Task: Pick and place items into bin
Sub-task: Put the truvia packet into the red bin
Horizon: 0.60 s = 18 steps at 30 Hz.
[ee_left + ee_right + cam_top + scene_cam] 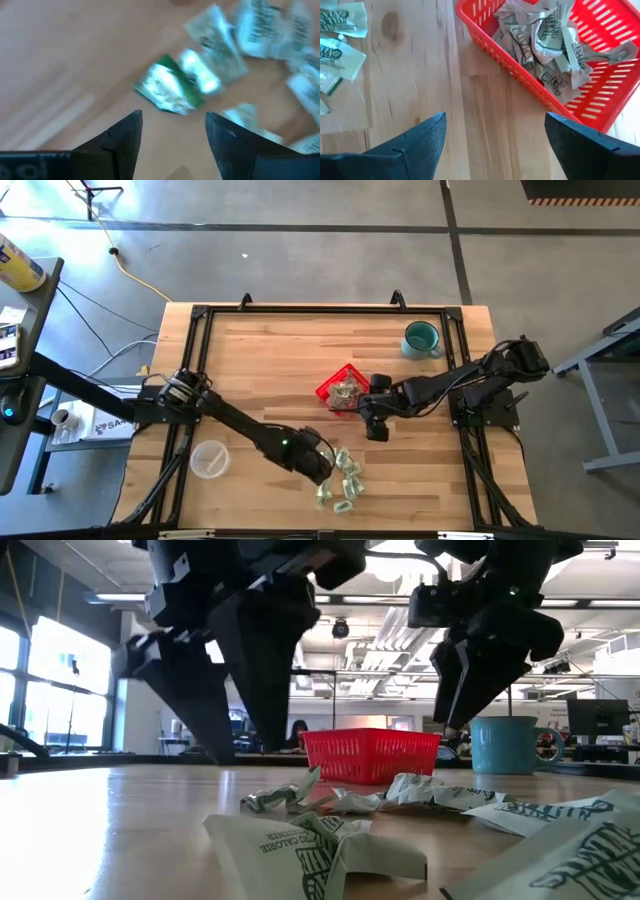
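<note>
Here the left gripper [322,467] hovers open-jawed above the items [343,480].

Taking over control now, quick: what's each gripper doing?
Left gripper: open, empty, above the loose packets on the table.
Right gripper: open, empty, beside the red basket.

I see a grey concrete floor [300,260] around my wooden table [270,370], crossed by dark seams and a yellow cable [135,275]. Across the room, bright windows [45,690] glow on 1 side, ceiling lights [390,570] shine overhead, and a monitor [597,720] sits on a desk.
</note>
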Motion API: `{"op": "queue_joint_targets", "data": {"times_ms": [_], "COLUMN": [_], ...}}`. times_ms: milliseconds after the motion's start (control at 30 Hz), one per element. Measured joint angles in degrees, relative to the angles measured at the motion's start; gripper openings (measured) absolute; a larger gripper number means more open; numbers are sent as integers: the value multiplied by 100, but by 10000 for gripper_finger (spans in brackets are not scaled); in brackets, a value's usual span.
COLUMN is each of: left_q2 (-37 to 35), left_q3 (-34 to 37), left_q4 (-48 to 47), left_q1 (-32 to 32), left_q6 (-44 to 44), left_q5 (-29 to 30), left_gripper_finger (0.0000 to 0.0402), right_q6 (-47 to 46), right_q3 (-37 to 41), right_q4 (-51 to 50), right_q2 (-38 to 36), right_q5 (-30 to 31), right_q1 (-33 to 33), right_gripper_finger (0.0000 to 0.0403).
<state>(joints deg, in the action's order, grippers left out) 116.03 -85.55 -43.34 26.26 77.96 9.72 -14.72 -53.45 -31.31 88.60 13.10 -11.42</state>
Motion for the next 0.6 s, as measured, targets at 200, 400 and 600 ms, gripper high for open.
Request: {"op": "queue_joint_targets", "data": {"times_ms": [200,400,600], "left_q2": [63,384,480], "left_q3": [-13,-10,-34], "left_q4": [-36,17,-62], "left_q1": [-77,-79,-74], "left_q6": [43,-130,-362], "left_q5": [282,297,339], "left_gripper_finger": [252,252,212], "right_q6": [-50,-86,-79], "right_q3": [0,0,0], "right_q4": [-149,-233,-230], "right_q2": [0,0,-4], "right_q5": [-25,-12,41], "right_q1": [0,0,0], "right_gripper_finger": [327,327,327]}}
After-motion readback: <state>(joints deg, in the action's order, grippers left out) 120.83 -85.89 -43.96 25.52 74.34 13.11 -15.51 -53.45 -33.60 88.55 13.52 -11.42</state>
